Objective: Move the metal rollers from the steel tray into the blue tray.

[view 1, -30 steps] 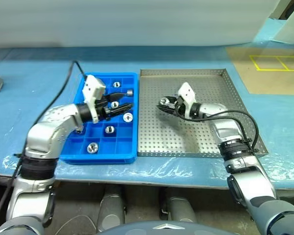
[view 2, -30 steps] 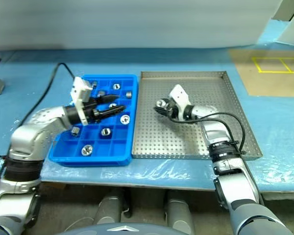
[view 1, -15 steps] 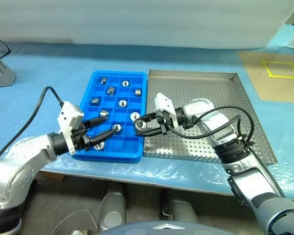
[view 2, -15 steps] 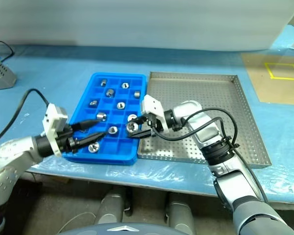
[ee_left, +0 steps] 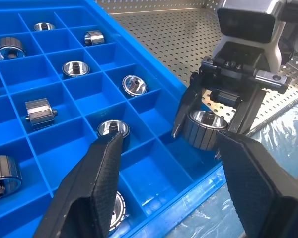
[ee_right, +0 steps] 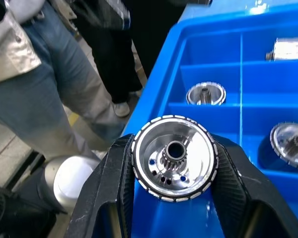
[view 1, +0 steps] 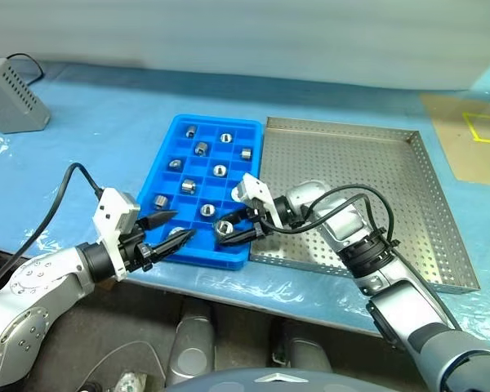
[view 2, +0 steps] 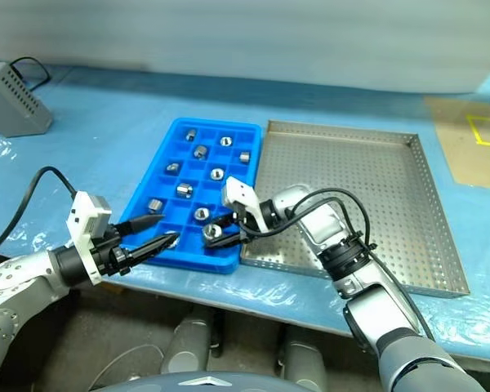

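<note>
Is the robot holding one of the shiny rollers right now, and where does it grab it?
Yes. The right gripper holds one metal roller, its fingers pinching opposite sides of the ribbed rim, above the blue tray. The left gripper is open and holds nothing.

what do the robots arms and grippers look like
Both arms are silver-grey metal with black ringed joints. Each wrist carries a white boxy camera block. The left gripper and right gripper each have two black tapered fingers with a fine textured surface. A loose black cable loops along each arm.

Saw blue tray (ee_right: 208,44) cut off by right wrist view's edges; people (ee_right: 54,74) beside table showed legs and lower part of a jacket, blurred.
</note>
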Robot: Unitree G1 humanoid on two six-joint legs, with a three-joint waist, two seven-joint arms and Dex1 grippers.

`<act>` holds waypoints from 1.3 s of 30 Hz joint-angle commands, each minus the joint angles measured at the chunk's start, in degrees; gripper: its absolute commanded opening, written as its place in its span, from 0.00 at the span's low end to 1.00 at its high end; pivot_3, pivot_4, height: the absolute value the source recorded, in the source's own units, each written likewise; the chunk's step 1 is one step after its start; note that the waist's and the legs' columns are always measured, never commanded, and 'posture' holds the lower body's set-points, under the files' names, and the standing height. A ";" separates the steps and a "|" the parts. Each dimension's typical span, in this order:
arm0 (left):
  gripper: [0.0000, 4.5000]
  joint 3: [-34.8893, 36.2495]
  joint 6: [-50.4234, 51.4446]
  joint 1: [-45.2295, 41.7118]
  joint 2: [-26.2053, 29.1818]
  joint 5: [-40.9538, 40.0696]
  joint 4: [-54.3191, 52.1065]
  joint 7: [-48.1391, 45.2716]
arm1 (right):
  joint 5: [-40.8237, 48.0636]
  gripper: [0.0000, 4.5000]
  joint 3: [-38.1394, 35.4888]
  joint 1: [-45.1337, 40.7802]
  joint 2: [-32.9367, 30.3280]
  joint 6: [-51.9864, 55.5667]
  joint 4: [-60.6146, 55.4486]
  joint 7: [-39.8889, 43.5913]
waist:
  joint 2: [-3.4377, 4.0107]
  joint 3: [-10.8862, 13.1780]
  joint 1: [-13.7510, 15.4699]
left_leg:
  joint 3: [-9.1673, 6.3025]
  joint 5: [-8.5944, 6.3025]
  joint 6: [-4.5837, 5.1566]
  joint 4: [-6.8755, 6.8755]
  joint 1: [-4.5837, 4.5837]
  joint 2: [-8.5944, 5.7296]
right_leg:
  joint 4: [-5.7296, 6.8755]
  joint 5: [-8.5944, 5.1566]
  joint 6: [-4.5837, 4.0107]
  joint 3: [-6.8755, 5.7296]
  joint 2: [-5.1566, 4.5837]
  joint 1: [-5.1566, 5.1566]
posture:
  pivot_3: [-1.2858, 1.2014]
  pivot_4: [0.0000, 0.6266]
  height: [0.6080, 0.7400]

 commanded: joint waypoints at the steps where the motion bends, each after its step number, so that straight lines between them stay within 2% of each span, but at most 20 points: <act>1: 0.70 -0.39 -0.78 -2.03 0.65 -0.79 -0.61 0.33 | 0.22 0.66 -0.44 0.04 -0.29 -0.47 -1.07 0.20 | 0.00 0.00 -0.06 | 0.00 0.00 0.00 0.00 0.01 0.00 | 0.01 0.00 0.00 0.00 0.00 0.00 | 0.65 0.24 1.00; 3: 0.70 -1.30 -0.92 -3.47 0.93 -0.36 0.38 -0.04 | -0.44 0.79 -0.63 -0.14 -0.29 -0.01 -1.10 -1.30 | -0.01 -0.01 -0.12 | -0.01 0.01 -0.02 0.00 0.02 0.00 | 0.03 0.00 0.00 0.01 0.00 0.00 | 0.64 0.24 1.00; 7: 0.70 -3.11 -1.72 -7.40 1.06 0.90 3.69 -0.89 | -0.66 0.79 -3.11 -0.91 -0.38 -1.91 -1.40 -4.21 | -0.01 -0.01 -0.34 | 0.00 0.04 -0.06 0.01 0.08 0.00 | 0.08 0.01 0.00 0.02 0.00 0.02 | 0.62 0.24 1.00; 16: 0.70 -11.20 -8.76 -23.97 -4.61 10.03 19.60 -0.88 | 2.97 0.79 -18.40 -3.07 -0.96 -0.37 -3.38 -17.58 | -0.05 -0.04 -1.11 | 0.00 0.16 -0.25 0.25 0.06 -0.02 | 0.31 0.21 -0.30 0.05 0.00 0.02 | 0.55 0.24 1.00; 20: 0.70 -16.19 -14.43 -33.04 -8.90 15.88 31.24 -2.70 | 1.75 0.79 -23.85 -1.15 -3.00 -0.69 -2.97 -24.98 | -0.09 -0.06 -2.39 | 0.00 0.25 -0.38 0.34 0.00 -0.07 | 0.36 0.26 -0.35 0.06 -0.01 0.02 | 0.52 0.24 1.00; 26: 0.70 -19.77 -23.66 -44.69 -17.04 22.77 51.03 -4.96 | -1.61 0.79 -29.85 2.85 -3.41 -1.78 -2.71 -39.22 | -0.12 -0.08 -5.24 | 0.00 0.29 -0.42 0.43 -0.02 -0.12 | 0.49 0.27 -0.34 0.08 -0.01 0.00 | 0.47 0.24 1.00; 33: 0.70 -21.12 -28.56 -47.79 -19.78 25.82 59.45 -10.96 | -1.17 0.79 -30.66 8.70 -5.10 0.57 -9.40 -42.15 | -0.13 -0.08 -8.48 | 0.03 0.23 -0.29 0.39 -0.07 -0.11 | 0.44 0.27 -0.37 0.07 0.01 -0.08 | 0.44 0.24 1.00; 39: 0.70 -20.68 -28.04 -47.27 -20.70 26.34 58.12 -11.99 | -0.82 0.79 -29.74 9.03 -4.65 1.27 -10.76 -43.58 | -0.13 -0.08 -9.13 | 0.04 0.05 0.01 0.58 -0.04 -0.08 | 0.48 0.29 -0.39 0.07 0.00 0.00 | 0.44 0.24 1.00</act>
